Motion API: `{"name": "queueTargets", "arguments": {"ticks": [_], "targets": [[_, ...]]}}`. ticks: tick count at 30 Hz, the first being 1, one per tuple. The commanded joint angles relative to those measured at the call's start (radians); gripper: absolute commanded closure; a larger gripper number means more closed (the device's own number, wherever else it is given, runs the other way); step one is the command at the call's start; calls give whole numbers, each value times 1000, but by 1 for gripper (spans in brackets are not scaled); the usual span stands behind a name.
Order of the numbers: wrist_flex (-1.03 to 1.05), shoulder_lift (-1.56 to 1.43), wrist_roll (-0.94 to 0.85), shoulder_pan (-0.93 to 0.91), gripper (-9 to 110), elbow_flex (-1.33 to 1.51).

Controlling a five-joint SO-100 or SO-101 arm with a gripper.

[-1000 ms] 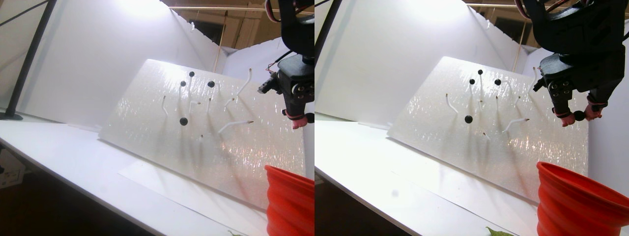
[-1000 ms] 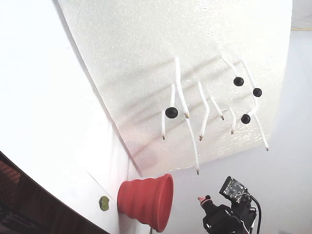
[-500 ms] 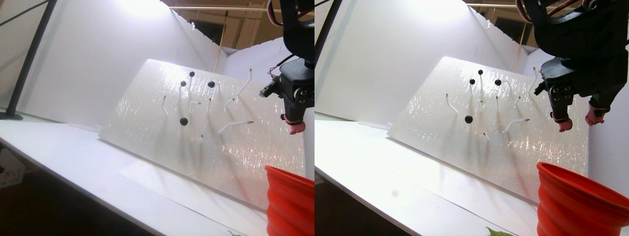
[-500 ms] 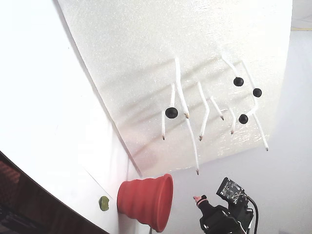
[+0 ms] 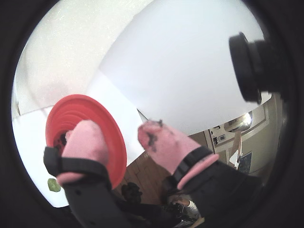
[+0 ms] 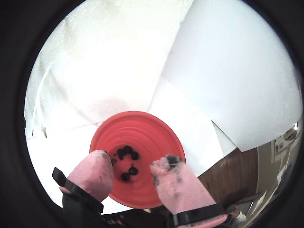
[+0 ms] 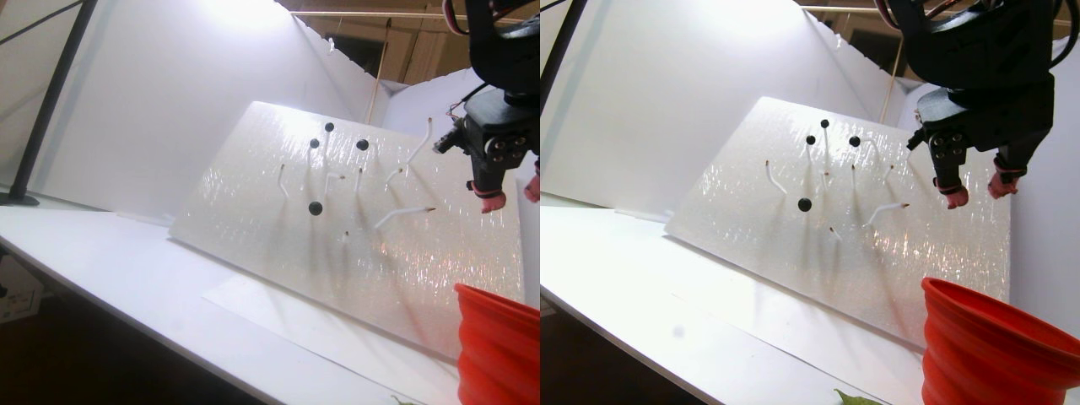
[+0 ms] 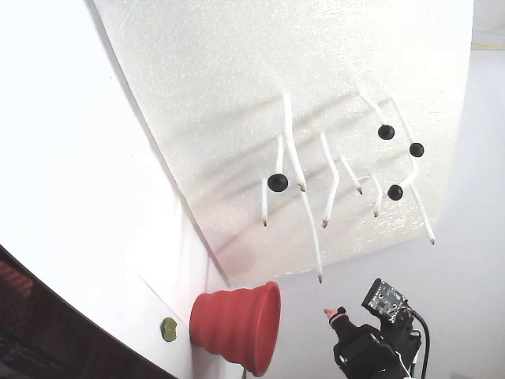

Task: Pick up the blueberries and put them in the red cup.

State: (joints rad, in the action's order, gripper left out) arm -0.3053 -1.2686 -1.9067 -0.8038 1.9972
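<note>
End effector [image 6: 132, 167] stood open and empty above the red cup [image 6: 156, 137].
Cup sat beside the foam board's [image 8: 237, 95] lower edge; blueberries [image 6: 126, 153] lay inside, their count unclear; four remained on stems.

In a wrist view the near pink fingertip [image 5: 88, 142] covers part of the red cup [image 5: 111, 133], so the cup's floor is mostly hidden — only a dark speck shows beside the finger, too small to name. In a wrist view the two fingertips overlap the near rim of the cup, and the blueberries [image 6: 126, 153] inside clump together, so their count cannot be told. In the stereo pair view the cup is cut off by the bottom edge in both halves, its inside unseen. In the fixed view the gripper [image 8: 341, 314] is cut off at the bottom edge — its jaws cannot be made out there.
</note>
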Motion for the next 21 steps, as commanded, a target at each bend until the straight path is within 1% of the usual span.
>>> {"name": "queueTargets", "arguments": {"ticks": [1, 21], "targets": [[-8, -161, 15, 6, 86, -5], [17, -322, 38, 123, 87, 100]]}}
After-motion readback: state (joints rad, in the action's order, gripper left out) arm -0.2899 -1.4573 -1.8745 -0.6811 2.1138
